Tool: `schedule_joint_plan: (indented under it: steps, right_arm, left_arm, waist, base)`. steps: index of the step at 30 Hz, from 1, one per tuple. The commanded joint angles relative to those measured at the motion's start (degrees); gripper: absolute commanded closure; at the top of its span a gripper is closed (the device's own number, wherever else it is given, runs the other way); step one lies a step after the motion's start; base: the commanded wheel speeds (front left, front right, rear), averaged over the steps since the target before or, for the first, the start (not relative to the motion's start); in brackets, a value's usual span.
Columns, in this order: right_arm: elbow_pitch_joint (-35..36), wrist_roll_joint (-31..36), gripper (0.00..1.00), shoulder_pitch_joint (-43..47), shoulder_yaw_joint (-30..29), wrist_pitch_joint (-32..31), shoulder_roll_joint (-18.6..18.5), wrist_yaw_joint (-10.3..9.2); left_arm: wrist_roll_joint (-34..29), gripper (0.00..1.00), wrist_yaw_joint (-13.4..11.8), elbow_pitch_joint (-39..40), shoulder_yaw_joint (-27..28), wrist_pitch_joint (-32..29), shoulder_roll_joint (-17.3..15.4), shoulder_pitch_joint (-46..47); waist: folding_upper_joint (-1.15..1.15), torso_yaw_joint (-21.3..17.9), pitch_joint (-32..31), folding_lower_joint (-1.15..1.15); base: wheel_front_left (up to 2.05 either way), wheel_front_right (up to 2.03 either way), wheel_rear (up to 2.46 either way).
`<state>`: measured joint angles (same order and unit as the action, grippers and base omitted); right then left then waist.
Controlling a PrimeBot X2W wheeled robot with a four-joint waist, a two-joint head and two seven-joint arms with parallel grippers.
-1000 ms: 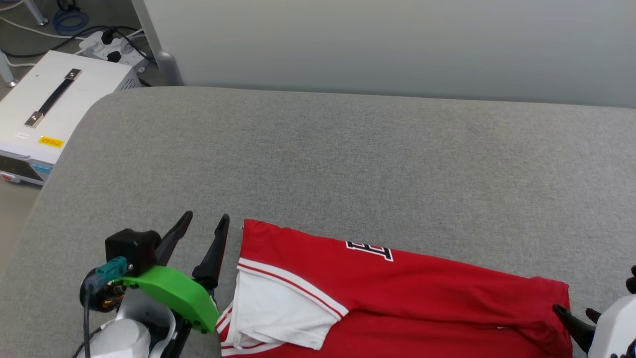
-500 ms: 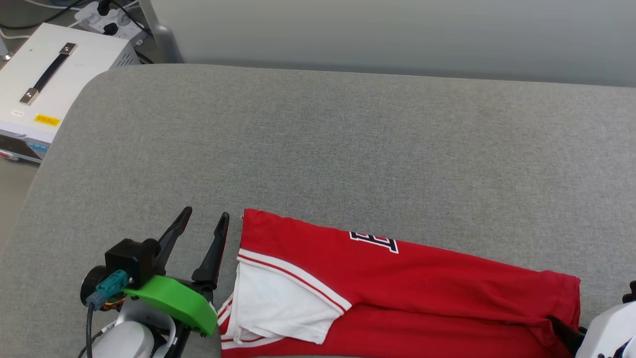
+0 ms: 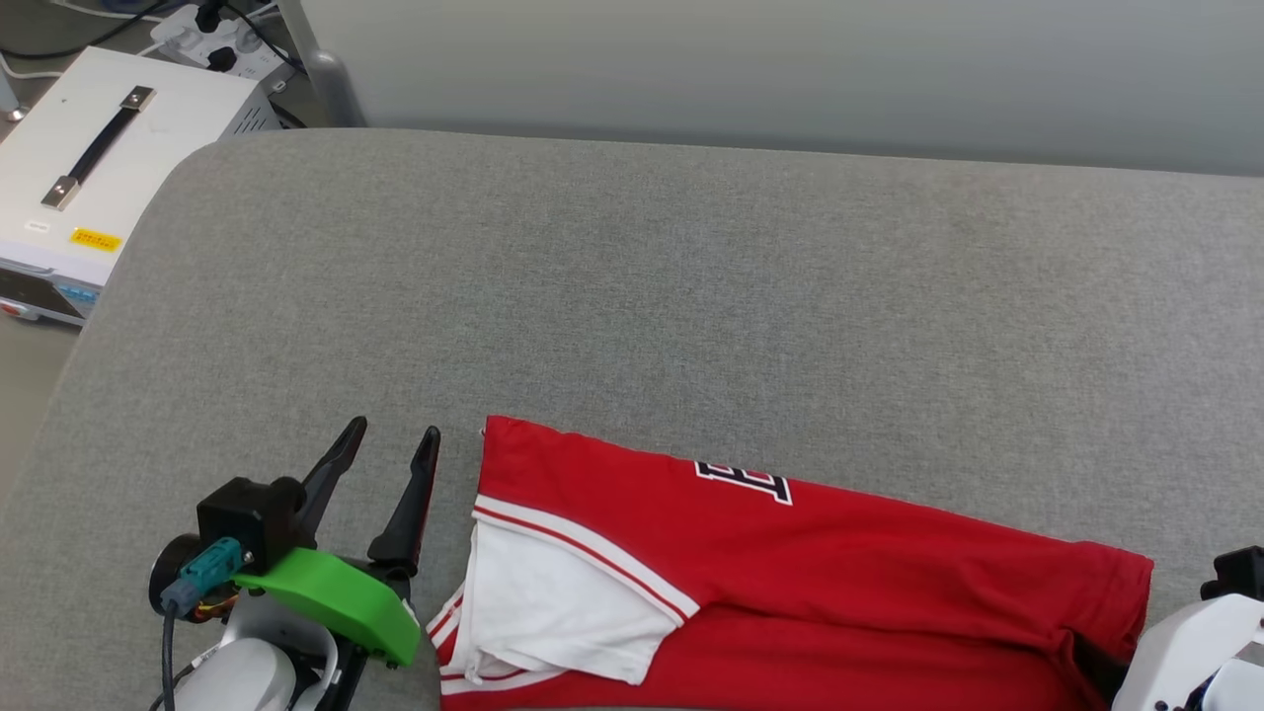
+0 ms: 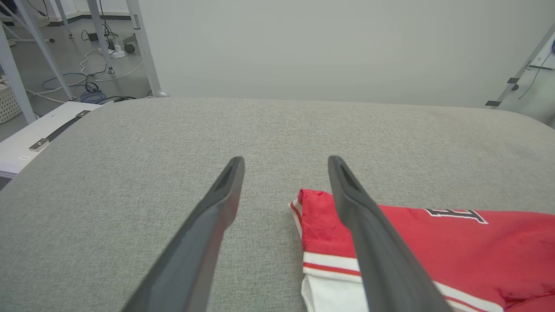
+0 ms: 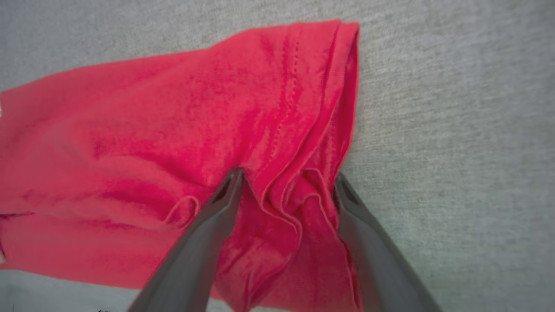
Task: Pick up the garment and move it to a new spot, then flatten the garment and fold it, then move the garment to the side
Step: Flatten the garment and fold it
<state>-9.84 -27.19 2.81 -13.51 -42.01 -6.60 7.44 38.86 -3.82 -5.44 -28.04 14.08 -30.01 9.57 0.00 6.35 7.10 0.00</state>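
The garment (image 3: 839, 583), a red T-shirt, lies folded into a long band on the near part of the grey padded table (image 3: 632, 296), with its white sleeve (image 3: 553, 612) on top at the left end. My left gripper (image 3: 390, 434) stands open just left of the garment's corner (image 4: 316, 208), apart from it, with nothing between the fingers. My right gripper (image 5: 288, 175) is open at the garment's right end (image 5: 260, 108), its fingers pressed into the cloth on either side of a bunched hem fold. In the head view its white forearm (image 3: 1185, 642) covers most of it.
A white box with a black handle (image 3: 89, 178) sits on the floor beyond the table's left edge, with a power strip and cables (image 3: 217, 25) behind it. A pale wall panel (image 3: 790, 69) runs along the table's far edge.
The head camera tilted, shifting the whole picture. My left gripper drew back slightly to the left. My right gripper sank lower onto the garment's right end, its fingers now mostly hidden under the forearm.
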Motion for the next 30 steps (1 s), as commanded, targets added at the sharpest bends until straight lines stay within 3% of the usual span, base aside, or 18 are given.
schedule_joint_plan:
  steps: [1,9,22,30]
  right_arm:
    - [-2.46,-0.5,1.0,0.52,1.41,-0.36,2.12,0.05]
    - [-3.32,1.62,1.0,-1.0,-1.12,3.38,0.24,0.05]
    - [-3.22,5.27,1.0,-3.72,-6.0,6.65,-9.11,0.05]
    - [-0.48,3.41,1.0,-3.47,-5.29,4.35,-10.17,0.05]
  left_arm:
    - [0.55,0.0,0.22,-0.28,0.03,0.24,0.27,0.87]
    - [0.98,0.0,0.13,-0.62,0.15,0.29,0.36,0.89]
    - [1.72,0.0,-0.24,-0.47,-0.1,0.29,0.88,0.21]
    - [2.04,0.0,-0.2,-1.21,-0.03,0.5,1.65,-0.92]
  waist:
    - [0.0,-0.08,-0.21,0.0]
    - [0.0,-0.43,-0.75,0.0]
    - [0.0,-0.93,-2.17,0.0]
    - [0.0,-1.32,-4.28,0.0]
  base:
    - [0.0,0.0,0.0]
    - [0.0,0.0,0.0]
    - [0.0,0.0,0.0]
    - [0.0,0.0,0.0]
